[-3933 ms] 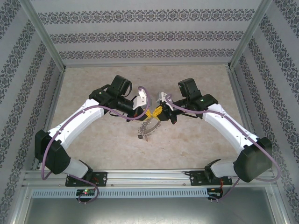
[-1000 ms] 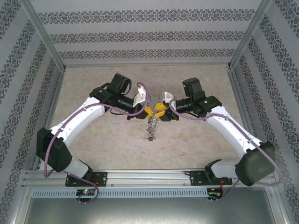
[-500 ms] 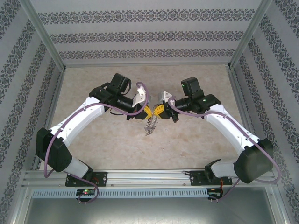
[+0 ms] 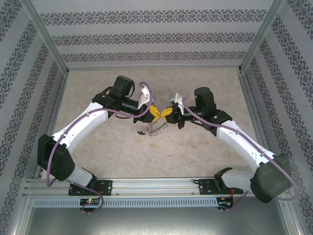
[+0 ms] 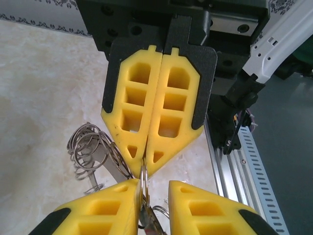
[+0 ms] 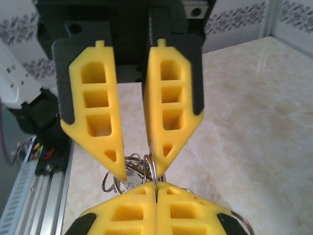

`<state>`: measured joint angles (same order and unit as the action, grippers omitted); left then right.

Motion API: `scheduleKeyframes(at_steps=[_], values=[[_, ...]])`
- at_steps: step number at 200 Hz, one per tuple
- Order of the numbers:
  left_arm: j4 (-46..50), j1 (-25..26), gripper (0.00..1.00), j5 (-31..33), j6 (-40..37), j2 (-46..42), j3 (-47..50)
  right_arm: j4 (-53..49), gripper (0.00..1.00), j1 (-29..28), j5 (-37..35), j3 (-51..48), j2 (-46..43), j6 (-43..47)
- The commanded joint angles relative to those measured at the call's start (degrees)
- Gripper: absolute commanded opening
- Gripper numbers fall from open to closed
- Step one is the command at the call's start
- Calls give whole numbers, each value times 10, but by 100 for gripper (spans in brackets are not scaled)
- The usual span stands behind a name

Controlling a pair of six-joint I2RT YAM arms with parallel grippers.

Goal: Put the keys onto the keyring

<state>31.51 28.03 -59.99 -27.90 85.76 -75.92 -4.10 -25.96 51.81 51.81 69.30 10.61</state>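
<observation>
Though the keyring (image 4: 154, 128) looks light, its thin, stiff wire seems slippery, so the bare rim suits gripping, where the clenched right gripper (image 6: 156, 190) pinches it above the table (image 4: 205, 88), keys (image 5: 90, 154) dangling, the left gripper (image 5: 154, 188) parted alongside.

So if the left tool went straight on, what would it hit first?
The left tool likely meets the thin silvery metal keyring in its open gap, then the shut yellow right tool just beyond.

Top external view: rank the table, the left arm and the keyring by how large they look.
1. table
2. left arm
3. keyring, by far the smallest
</observation>
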Motion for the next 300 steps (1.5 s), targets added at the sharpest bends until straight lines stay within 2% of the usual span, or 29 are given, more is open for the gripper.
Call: scheduleKeyframes(at_steps=[1,29,56,88,116,127,141,196,225,248,264,270,283,300], values=[[-24,-2,21,-23,19,-12,2,126,0,-11,-30,-23,-21,-91],[-31,-2,14,-17,28,-7,1,157,0,-30,-73,-40,-30,-106],[-40,-3,9,-19,35,-11,7,245,0,-57,-176,-86,-44,-159],[-33,-2,8,-10,29,-11,9,317,0,-83,-235,-123,-48,-190],[-11,-3,8,2,14,-8,3,332,0,-98,-266,-136,-58,-187],[-2,-3,11,2,10,-6,0,341,0,-100,-277,-142,-64,-189],[4,-4,18,1,8,-6,-2,335,0,-100,-280,-143,-71,-180],[-38,-14,26,-51,30,-29,26,277,0,-100,-270,-131,-84,-120],[-49,-14,15,-36,41,-37,40,292,0,-107,-280,-128,-84,-145],[-50,-14,12,-15,44,-40,43,298,0,-112,-284,-122,-81,-159],[-50,-14,0,5,46,-41,41,295,0,-118,-288,-120,-80,-154],[-48,-14,0,12,44,-41,39,293,0,-118,-286,-120,-80,-150],[-32,-14,0,17,27,-42,32,272,0,-117,-271,-118,-81,-122],[-2,-13,0,28,0,-41,19,172,0,-112,-193,-95,-80,-6]])
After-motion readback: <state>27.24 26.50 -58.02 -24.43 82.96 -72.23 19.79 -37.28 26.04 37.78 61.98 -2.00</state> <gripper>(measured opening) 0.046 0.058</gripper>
